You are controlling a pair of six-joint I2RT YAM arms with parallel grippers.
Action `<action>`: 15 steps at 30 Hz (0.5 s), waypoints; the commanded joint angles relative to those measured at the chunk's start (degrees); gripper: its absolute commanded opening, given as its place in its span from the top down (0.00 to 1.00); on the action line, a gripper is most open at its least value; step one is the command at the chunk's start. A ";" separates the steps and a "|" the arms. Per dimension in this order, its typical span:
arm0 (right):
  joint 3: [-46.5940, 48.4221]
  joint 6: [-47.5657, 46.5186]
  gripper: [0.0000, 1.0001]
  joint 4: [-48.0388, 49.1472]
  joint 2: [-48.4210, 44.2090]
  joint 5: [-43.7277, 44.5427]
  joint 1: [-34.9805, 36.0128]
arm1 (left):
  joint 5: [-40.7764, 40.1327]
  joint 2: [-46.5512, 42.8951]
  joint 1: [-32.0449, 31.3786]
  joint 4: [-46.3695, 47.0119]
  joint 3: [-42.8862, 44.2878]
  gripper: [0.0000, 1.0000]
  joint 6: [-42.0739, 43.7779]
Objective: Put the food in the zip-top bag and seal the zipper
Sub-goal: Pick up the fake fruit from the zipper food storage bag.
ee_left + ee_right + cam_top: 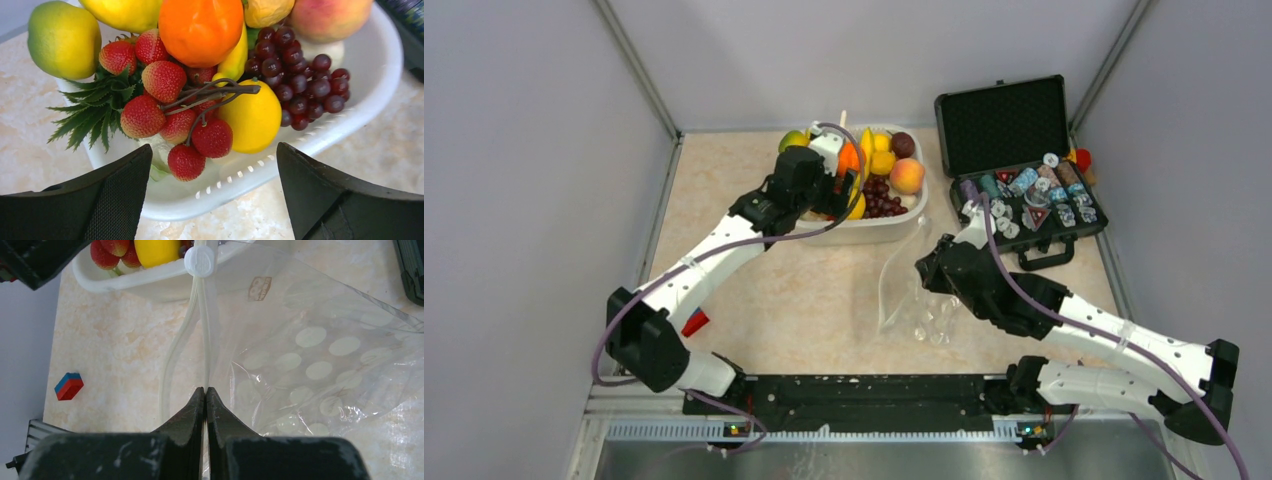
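Held up just on the near side of the white tub: the zip-top bag, pinched by the right gripper, pressed together on the zipper, stretched straight away toward the tub. Heaped in the tub: the food. Nearer to the left gripper, spread wide, with strawberries just ahead, between and below the fingers.

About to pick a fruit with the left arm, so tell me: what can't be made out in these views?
- Top view: the left gripper covers the strawberries in the tub.
- Top view: the bag is clear; its mouth is too faint to judge.
- Right wrist view: the right gripper, shut on the zipper, hides its near end; the right edge cuts off the bag.
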 commanded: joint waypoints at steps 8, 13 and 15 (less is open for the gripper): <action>-0.03 -0.44 1.00 1.61 -1.75 -0.61 -0.43 | -7.19 5.29 0.13 8.26 1.13 0.12 6.50; -0.07 -0.62 1.00 1.90 -1.88 -0.91 -0.44 | -8.91 7.43 0.12 12.04 0.49 0.19 8.72; -0.12 -0.53 1.00 1.89 -1.90 -0.89 -0.38 | -8.17 8.38 0.05 12.22 0.52 0.18 9.04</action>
